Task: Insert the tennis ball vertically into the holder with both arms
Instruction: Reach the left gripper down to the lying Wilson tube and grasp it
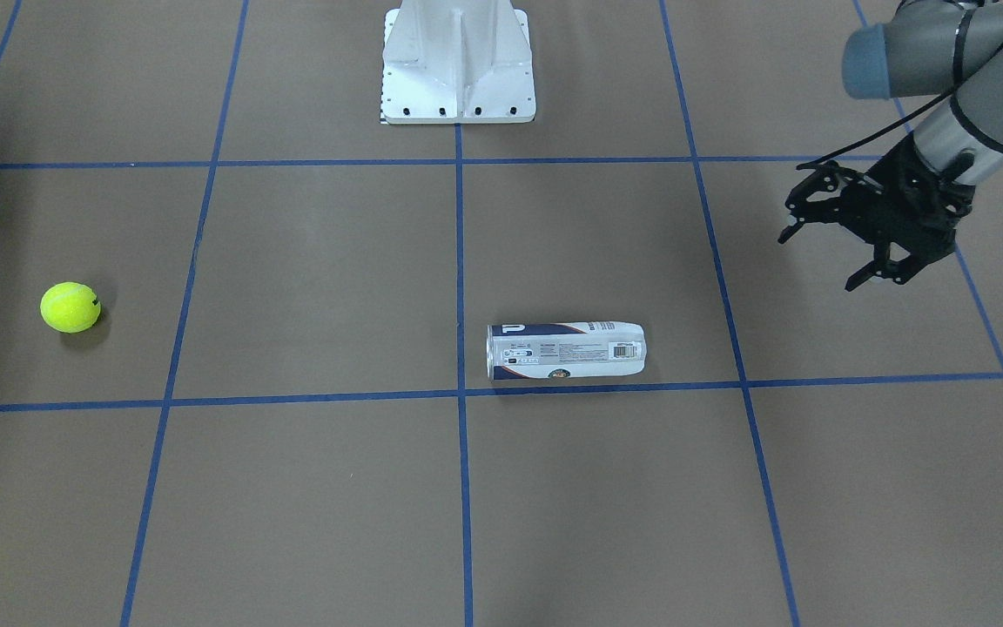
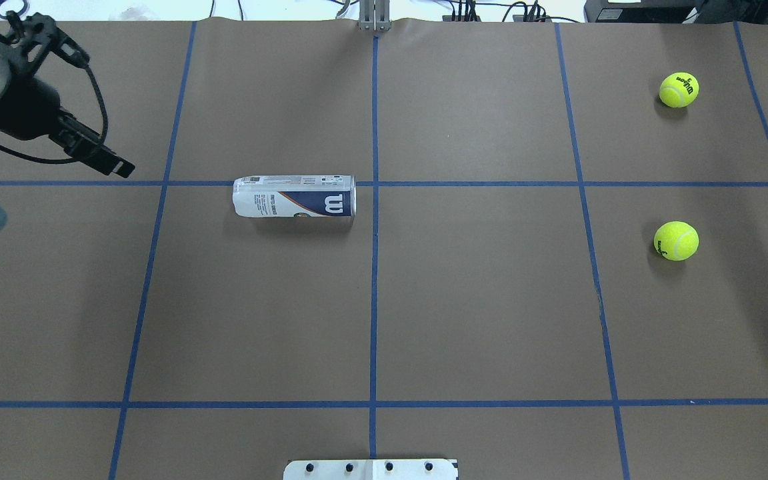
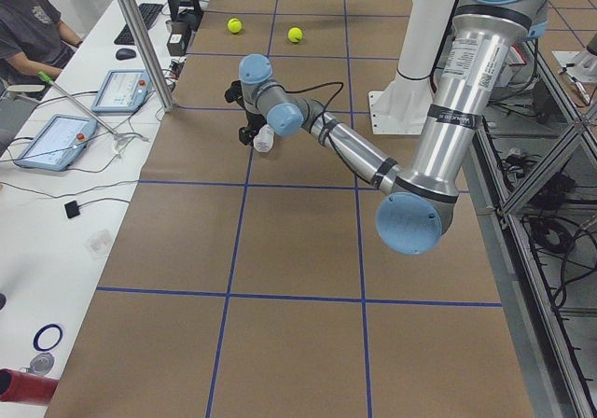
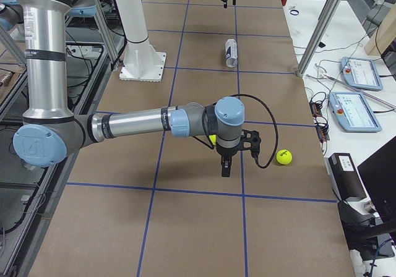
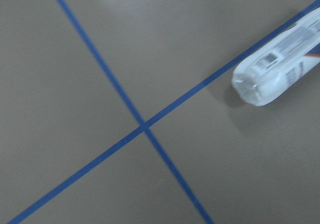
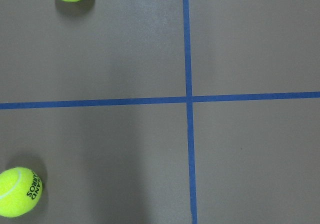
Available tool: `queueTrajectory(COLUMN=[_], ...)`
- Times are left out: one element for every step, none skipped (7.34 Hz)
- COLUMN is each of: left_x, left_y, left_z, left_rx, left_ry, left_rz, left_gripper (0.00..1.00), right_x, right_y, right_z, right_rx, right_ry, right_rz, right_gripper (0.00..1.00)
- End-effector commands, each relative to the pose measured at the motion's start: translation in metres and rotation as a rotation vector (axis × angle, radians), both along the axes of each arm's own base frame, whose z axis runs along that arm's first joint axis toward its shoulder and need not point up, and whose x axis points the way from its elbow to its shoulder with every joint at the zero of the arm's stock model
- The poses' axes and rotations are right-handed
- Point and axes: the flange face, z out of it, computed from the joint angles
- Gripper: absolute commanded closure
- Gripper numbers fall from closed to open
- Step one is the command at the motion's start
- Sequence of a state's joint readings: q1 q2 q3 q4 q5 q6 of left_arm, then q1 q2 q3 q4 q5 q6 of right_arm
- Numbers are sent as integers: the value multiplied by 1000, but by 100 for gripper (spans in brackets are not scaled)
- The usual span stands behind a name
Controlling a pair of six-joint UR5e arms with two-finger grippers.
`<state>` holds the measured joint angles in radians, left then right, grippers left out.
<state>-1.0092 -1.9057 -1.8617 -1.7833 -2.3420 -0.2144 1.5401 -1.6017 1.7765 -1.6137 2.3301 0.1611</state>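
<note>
The holder (image 1: pixel 566 351), a clear tube with a white and navy label, lies on its side near the table's middle; it also shows in the overhead view (image 2: pixel 295 196) and the left wrist view (image 5: pixel 280 59). My left gripper (image 1: pixel 819 259) is open and empty, hovering above the table to the side of the holder's closed end and apart from it. Two yellow tennis balls (image 2: pixel 679 89) (image 2: pixel 675 241) lie on the other side of the table. My right gripper (image 4: pixel 226 166) points down above the table beside a ball (image 4: pixel 283 157); it is open.
The white pedestal base (image 1: pixel 458 65) stands at the robot's edge of the table. Blue tape lines mark a grid on the brown table. Operators' tablets (image 3: pixel 48 142) lie on a side bench beyond the far edge.
</note>
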Motion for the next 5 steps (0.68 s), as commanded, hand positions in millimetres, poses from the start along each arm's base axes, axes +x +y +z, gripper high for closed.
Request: queueTrajectory(left_x=[71, 99, 131, 152, 178], left_y=[14, 23, 26, 17, -4], left_z=[-62, -77, -86, -101, -128], left_rx=[142, 252, 333, 370, 426], left_ry=[-4, -28, -42, -42, -43], left_rz=[87, 125, 185, 216, 250], left_gripper=[2, 2, 1, 1, 1], right_x=[0, 0, 0, 0, 0], right_y=[0, 0, 0, 0, 1], right_z=[1, 2, 3, 2, 3], right_rx=[-1, -4, -7, -6, -7], right_ry=[0, 0, 0, 0, 0], right_rz=[0, 1, 1, 1, 1], right_gripper=[1, 1, 1, 1, 1])
